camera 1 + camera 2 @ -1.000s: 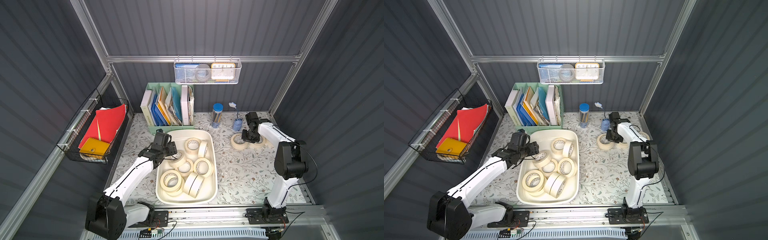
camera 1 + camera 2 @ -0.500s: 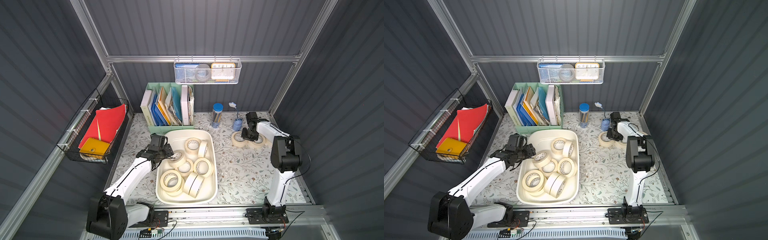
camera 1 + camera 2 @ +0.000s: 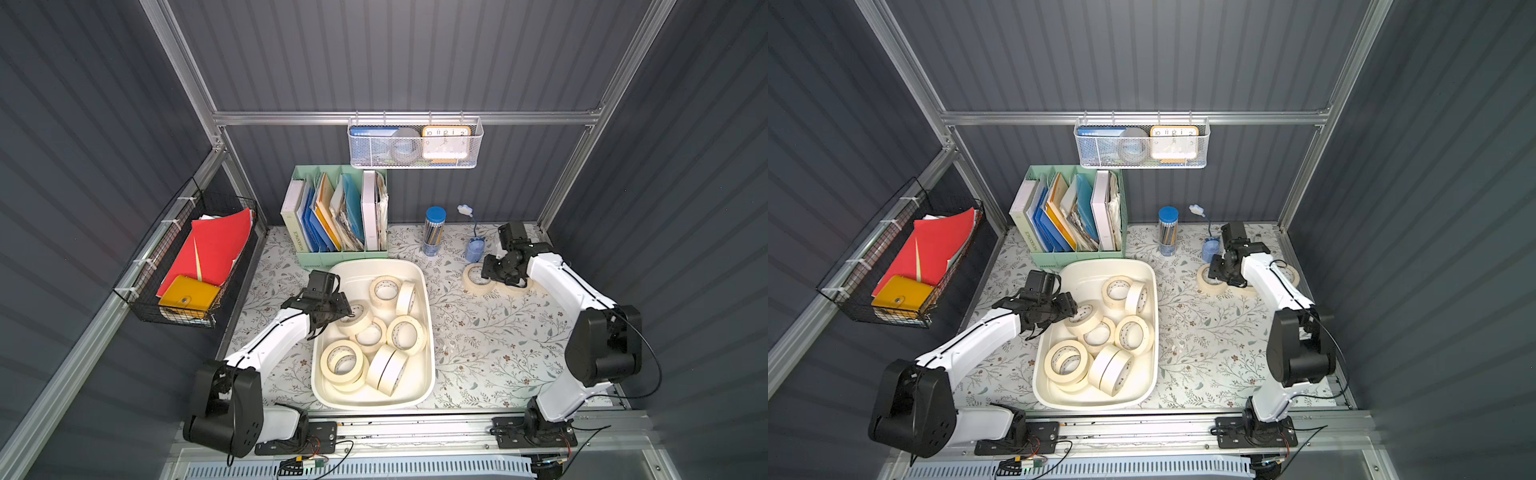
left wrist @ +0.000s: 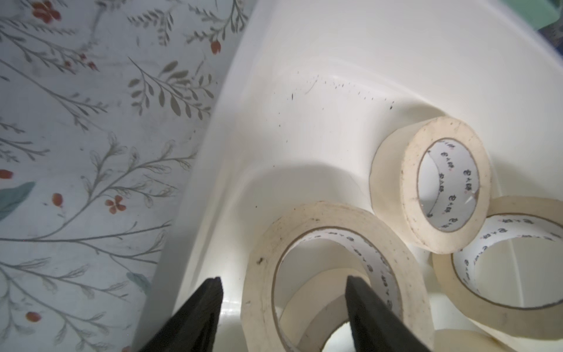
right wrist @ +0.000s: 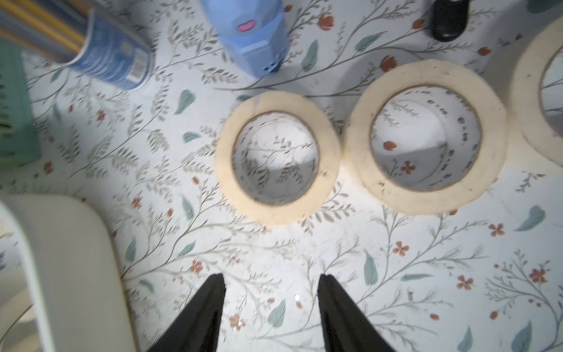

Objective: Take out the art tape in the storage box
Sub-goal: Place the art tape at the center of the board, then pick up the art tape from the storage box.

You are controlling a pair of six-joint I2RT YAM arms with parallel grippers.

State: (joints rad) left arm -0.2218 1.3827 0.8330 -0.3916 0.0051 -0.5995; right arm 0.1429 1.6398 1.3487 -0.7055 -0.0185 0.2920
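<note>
Cream art tape [image 4: 304,217] — left gripper [image 4: 284,278] straddles its wall

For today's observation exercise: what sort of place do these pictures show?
Likely a mock study desk inside a robot test booth: mint-green file holder, pencil jar, hanging mesh basket with a clock.

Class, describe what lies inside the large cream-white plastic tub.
Cream-beige masking-tape rolls lie heaped inside the cream-white plastic tub, some flat, some on edge; one corner is bare. Upper rolls hide whatever lies beneath them.
</note>
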